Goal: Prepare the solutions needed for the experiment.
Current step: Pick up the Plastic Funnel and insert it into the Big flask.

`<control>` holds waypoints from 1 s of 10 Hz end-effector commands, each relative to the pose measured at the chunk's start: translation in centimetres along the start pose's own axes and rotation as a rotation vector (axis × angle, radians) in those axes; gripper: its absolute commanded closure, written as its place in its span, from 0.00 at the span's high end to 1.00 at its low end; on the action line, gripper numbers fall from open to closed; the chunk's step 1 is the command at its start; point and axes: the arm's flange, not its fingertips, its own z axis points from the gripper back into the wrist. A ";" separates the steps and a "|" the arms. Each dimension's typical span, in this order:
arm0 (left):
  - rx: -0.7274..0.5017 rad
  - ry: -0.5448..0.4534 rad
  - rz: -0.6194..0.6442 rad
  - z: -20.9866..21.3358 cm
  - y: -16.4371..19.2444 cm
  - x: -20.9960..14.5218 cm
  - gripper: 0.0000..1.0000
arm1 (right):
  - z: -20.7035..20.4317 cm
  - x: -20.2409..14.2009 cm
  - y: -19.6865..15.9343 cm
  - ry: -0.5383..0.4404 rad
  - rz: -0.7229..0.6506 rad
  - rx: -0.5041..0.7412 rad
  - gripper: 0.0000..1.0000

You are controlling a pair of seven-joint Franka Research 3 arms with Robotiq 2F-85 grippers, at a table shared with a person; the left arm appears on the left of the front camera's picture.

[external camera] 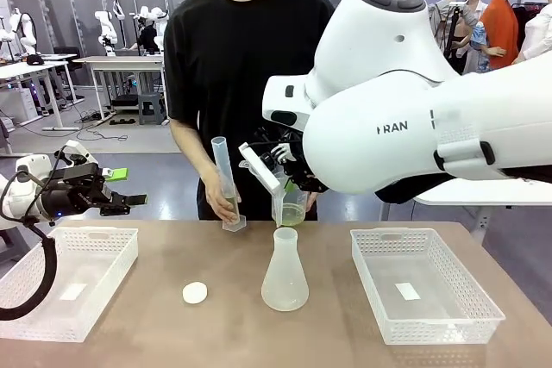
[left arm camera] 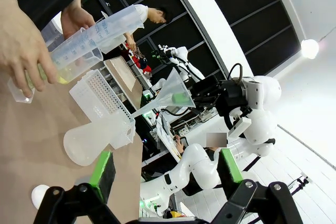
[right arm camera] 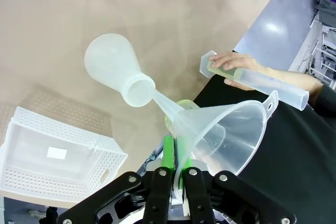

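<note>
At tabletop centre: frosted conical plastic flask (external camera: 285,277), upright. Gripped in closed right tool (right arm camera: 176,153) – clear plastic funnel (right arm camera: 231,129), spout aimed at flask mouth. At far edge, in person's hand (external camera: 222,200): clear graduated plastic cylinder (external camera: 222,170), pale yellow-green solution (right arm camera: 214,66) near its base. Over left edge – left tool (external camera: 125,187), open, empty.

solution (external camera: 293,215) — pale yellow-green | flask (external camera: 284,275) frosted white | basket (external camera: 440,329) white lattice | table (external camera: 155,333) brown
</note>
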 end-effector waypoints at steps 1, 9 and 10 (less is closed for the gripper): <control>0.018 0.013 -0.006 -0.1 -0.1 -0.2 1.00 | 0.3 -0.4 1.3 0.001 -0.001 -0.025 0.04; 0.018 0.013 -0.006 -0.1 -0.1 -0.2 1.00 | -1.7 -1.6 1.7 -0.038 -0.041 -0.038 0.04; 0.018 0.013 -0.006 -0.1 -0.1 -0.2 1.00 | -2.1 -1.7 1.7 -0.046 -0.050 -0.038 0.04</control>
